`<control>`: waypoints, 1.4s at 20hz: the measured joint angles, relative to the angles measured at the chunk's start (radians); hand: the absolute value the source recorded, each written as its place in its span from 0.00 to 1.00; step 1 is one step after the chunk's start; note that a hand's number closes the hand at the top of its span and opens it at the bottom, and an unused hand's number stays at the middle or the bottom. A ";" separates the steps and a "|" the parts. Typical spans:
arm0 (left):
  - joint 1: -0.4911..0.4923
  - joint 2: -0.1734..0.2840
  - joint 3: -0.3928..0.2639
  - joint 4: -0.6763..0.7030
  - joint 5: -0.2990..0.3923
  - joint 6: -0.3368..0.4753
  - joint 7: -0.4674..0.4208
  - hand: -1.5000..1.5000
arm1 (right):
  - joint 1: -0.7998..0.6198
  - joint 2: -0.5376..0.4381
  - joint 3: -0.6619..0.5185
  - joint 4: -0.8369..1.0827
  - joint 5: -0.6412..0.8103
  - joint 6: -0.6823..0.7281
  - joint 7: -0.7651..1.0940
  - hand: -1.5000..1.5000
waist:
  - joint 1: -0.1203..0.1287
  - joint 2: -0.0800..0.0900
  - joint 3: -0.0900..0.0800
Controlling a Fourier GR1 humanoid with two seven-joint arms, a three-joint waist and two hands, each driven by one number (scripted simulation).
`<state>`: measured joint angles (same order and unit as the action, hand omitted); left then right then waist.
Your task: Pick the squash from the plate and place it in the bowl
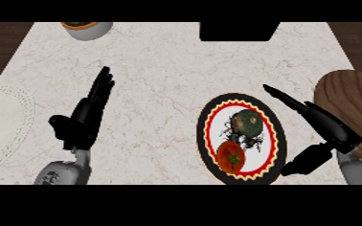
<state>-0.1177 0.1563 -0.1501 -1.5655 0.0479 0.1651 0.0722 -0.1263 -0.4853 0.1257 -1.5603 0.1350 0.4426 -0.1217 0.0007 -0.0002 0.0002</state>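
Observation:
A round plate (212,119) with a black rim and a red and yellow border lies at the lower right of the counter. On it sit a dark green squash (247,121) and, nearer to me, a red tomato (231,155). My right hand (322,124) is just right of the plate, open, its straight fingers pointing up and left past the plate's upper right edge, its thumb low beside the plate. It touches neither vegetable. My left hand (86,115) rests open at the left, fingers up. A wooden bowl (341,88) shows at the right edge.
A grey pot (88,28) with an orange inside stands at the back left. A black box (238,30) sits at the back middle. A pale round mat (13,119) lies at the left edge. Dark wood borders the marble counter on both sides.

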 measured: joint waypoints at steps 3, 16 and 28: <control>0.006 -0.015 -0.004 -0.006 -0.018 -0.003 0.003 0.50 | 0.000 0.010 -0.037 0.014 -0.022 0.044 -0.028 0.00 | 0.000 0.000 0.000; -0.038 -0.051 0.058 0.033 -0.047 -0.051 0.015 0.50 | 0.032 0.132 -0.095 0.029 -0.012 0.131 -0.006 0.00 | -0.001 0.000 0.000; -0.036 -0.061 0.102 0.038 -0.056 -0.103 0.006 0.50 | -0.036 0.227 -0.089 0.256 0.156 0.063 -0.149 0.00 | 0.001 0.001 0.000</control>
<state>-0.1539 0.0955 -0.0481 -1.5272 -0.0081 0.0626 0.0778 -0.1623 -0.2585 0.0371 -1.3041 0.2906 0.5057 -0.2709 0.0020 0.0004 0.0001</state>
